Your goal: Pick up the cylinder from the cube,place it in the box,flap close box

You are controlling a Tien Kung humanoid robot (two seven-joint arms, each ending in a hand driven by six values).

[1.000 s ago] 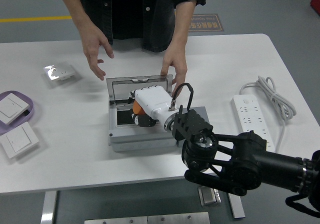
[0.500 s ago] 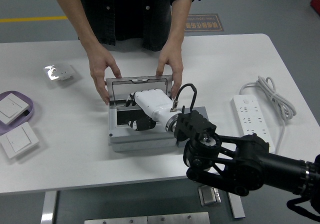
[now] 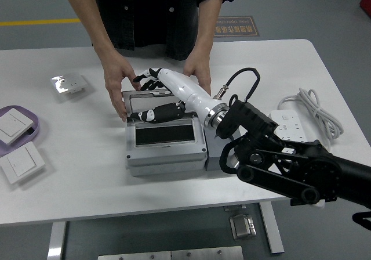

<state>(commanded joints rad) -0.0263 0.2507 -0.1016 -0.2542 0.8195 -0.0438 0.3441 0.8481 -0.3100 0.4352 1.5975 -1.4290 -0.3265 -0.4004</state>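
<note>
— Nearest, on the white table (image 3: 87, 196): grey box (image 3: 165, 155), dark opening on top. Cylinder?
— Not to be seen; likely down inside, can't confirm.
— Right hand (image 3: 174, 89)?
— Fingers spread, draped over the upright lid (image 3: 142, 100), gripping nothing.
— Best way to shut it?
— Draw forward and down in an arc, thumb clear of the opening. Mind the person's hands (image 3: 119, 83) bracing both lid edges.
— Around?
— Power strip (image 3: 290, 133) right, wall switches (image 3: 22, 162) left. Beyond, grey floor, yellow line (image 3: 40, 22).
</note>
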